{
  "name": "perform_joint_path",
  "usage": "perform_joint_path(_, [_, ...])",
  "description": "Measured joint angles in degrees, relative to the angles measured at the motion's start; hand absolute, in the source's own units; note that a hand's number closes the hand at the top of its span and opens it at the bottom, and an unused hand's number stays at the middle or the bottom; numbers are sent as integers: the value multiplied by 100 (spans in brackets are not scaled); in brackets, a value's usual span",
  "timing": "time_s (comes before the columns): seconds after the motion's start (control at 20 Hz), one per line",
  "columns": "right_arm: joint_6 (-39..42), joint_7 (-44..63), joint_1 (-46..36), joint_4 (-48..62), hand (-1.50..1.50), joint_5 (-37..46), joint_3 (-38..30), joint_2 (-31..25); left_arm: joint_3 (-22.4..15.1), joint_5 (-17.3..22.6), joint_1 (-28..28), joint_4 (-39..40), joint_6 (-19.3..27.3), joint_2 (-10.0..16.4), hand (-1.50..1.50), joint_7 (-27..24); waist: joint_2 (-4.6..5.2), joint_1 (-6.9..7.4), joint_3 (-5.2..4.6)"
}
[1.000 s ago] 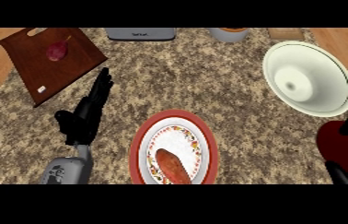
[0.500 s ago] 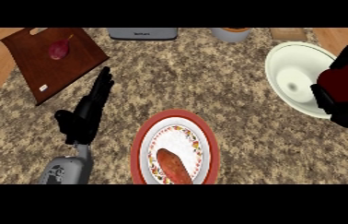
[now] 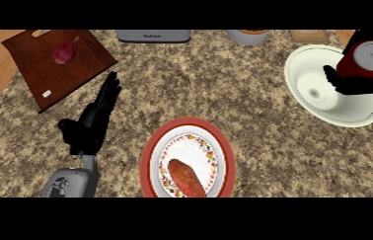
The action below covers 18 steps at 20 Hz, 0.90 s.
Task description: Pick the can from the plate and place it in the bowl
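Note:
My right hand (image 3: 350,84) hangs over the right side of the white bowl (image 3: 313,71) at the right edge, curled round a red can (image 3: 360,59) that stands nearly upright. The bowl's inside shows bare to the left of the hand. Low in the middle lies the red-rimmed plate (image 3: 153,155) with a patterned white centre and a brown oblong food item (image 3: 186,179) on it. My left hand (image 3: 91,123) rests open on the counter at the left, fingers straight and pointing up-right, touching nothing.
A brown cutting board (image 3: 65,81) with a small red vegetable (image 3: 62,53) lies at the upper left. Along the back edge stand a grey appliance (image 3: 153,35), a grey cup (image 3: 247,36) and a tan block (image 3: 310,35).
My right hand has carried the red can upward along the right edge, from beside the plate's level to over the bowl. The left hand and the plate have stayed put.

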Motion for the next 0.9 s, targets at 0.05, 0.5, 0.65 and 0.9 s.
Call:
perform_joint_path(0.05, [-90, -205, -69, 318, 150, 89, -26, 0, -15, -8, -78, 0, 22, -28, 0, 86, 1, -1, 1])
perform_joint_path(0.5, [-684, -1766, -948, 3347, 150, 721, -149, 68, -83, 0, 8, -91, -15, -81, 0, 86, 21, 65, 5])
perform_joint_path(0.65, [-404, -2028, -1201, 4164, -150, 604, -301, 21, -85, -27, -64, -38, -3, -90, 0, 66, 35, 83, 7])
perform_joint_path(0.9, [122, -2846, -1372, 5152, -150, 494, -372, 10, -83, -35, -58, -72, -3, -88, 0, 53, 41, 99, 12])
